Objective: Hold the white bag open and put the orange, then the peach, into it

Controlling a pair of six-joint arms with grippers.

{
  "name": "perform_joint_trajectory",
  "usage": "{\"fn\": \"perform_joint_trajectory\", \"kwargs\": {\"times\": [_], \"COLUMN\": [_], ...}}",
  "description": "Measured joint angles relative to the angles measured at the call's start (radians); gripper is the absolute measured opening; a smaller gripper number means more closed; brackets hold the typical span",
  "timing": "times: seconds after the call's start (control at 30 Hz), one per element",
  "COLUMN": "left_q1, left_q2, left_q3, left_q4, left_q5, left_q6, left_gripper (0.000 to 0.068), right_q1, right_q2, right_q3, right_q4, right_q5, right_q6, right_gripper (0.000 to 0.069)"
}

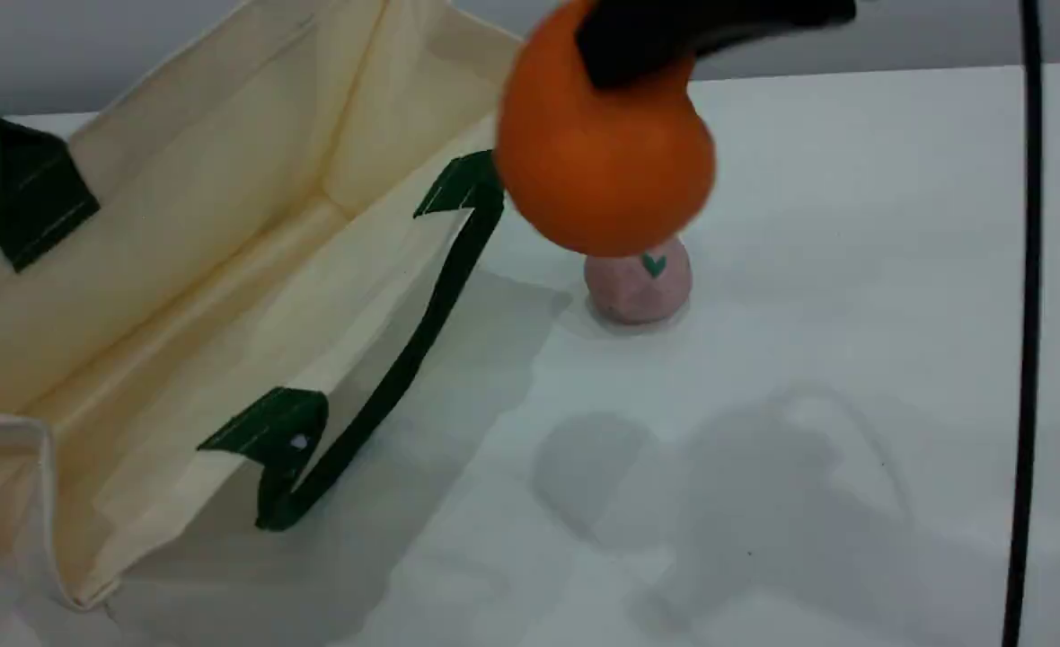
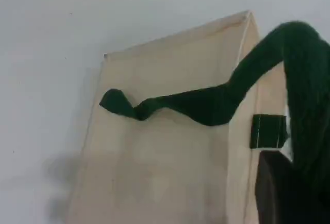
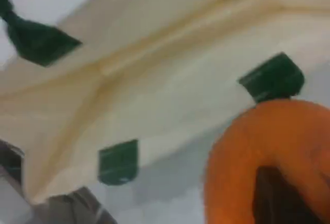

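Above the white tabletop [image 1: 853,270], beside the bag's raised rim: bright orange round toy fruit [image 1: 604,162] held aloft, clear of the surface, pinched at its top by the dark right gripper [image 1: 647,40] reaching in from the upper edge. Seen again in the right wrist view as a large orange curve [image 3: 258,152] with a dark fingertip [image 3: 276,198] pressed against it, poised just outside the bag's mouth. Directly below and behind the orange in the scene view, resting on the table: pale pink roundish ball with a small green heart-shaped leaf mark [image 1: 640,286], untouched. To the left, large cream canvas tote with dark green looped handles and green tabs [image 1: 180,270], standing upright, mouth gaping upward, interior empty as far as visible. Near handle [image 1: 404,359] drooping from the lower rim onto the table. Far handle [image 2: 304,80] drawn up and taut in the left wrist view, clamped in the closed left gripper [image 2: 281,193], lifting the upper rim. Thin black cable [image 1: 1029,314] hanging down the right side of the scene.
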Motion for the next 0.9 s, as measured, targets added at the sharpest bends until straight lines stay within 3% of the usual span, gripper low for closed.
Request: {"fn": "perform_joint_trajectory", "kwargs": {"times": [0.2, 0.47, 0.9], "left_q1": [0.000, 0.000, 0.000], "left_q2": [0.000, -0.001, -0.002], "left_q3": [0.000, -0.032, -0.058], "left_q4": [-0.047, -0.049, -0.049], "left_q5": [0.006, 0.035, 0.053], "left_q6": [0.004, 0.006, 0.007], "left_gripper": [0.0060, 0.0060, 0.0060], "right_q1": [0.000, 0.004, 0.168], "right_q2": [0.006, 0.078, 0.367], "right_q3": [-0.024, -0.127, -0.341], "right_q4": [0.100, 0.171, 0.192], "right_q5": [-0.002, 0.017, -0.002], "right_q6": [-0.077, -0.127, -0.170], "right_gripper": [0.0043, 0.0043, 0.0043]}}
